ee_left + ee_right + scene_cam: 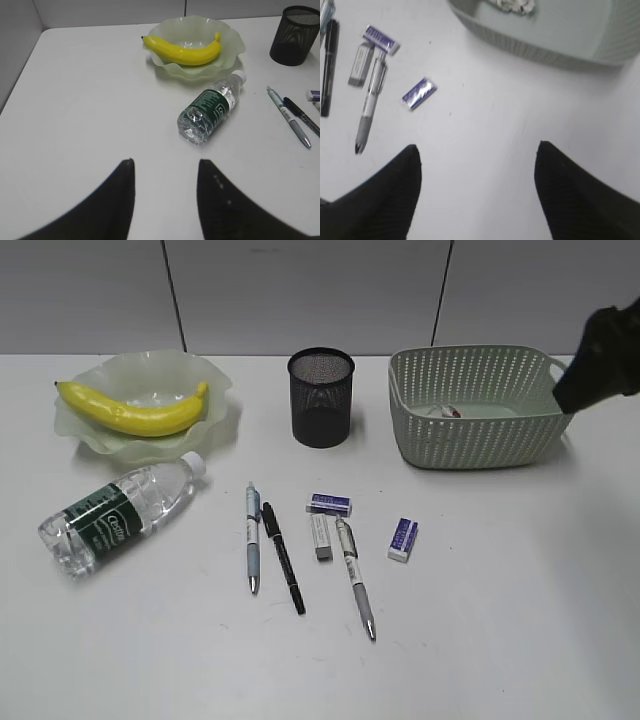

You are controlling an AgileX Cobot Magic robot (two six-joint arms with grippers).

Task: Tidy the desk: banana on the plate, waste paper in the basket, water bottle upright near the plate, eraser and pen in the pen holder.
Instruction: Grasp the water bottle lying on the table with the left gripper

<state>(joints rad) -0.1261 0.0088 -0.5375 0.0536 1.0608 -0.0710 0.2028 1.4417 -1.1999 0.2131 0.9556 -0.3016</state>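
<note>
**A:** Since the banana point(135, 415) lies on the plate point(95, 435) and the paper point(445, 411) sits in the basket point(480, 405), which thing does the next move turn on?

**B:** I'd say the bottle point(118, 515). It lies on its side at the left of the desk point(500, 640), just near of the plate, cap pointing far and right toward the rim.

**A:** And from the left gripper point(165, 170)?

**B:** Far and slightly right of the jaws, well apart. Its long axis runs slantwise across their line, base nearer the gripper. The jaws stand partly apart, holding nothing.

**A:** What about the middle?

**B:** Three pens point(283, 558) lie side by side, pointing roughly near to far, with three erasers point(403, 539) among them, all near of the holder point(321, 397).

**A:** The right gripper point(477, 165)?

**B:** Wide, empty, raised beside the basket; the erasers lie far-left of it. So the left arm is nearer the bottle, the right nearer the erasers.
</note>
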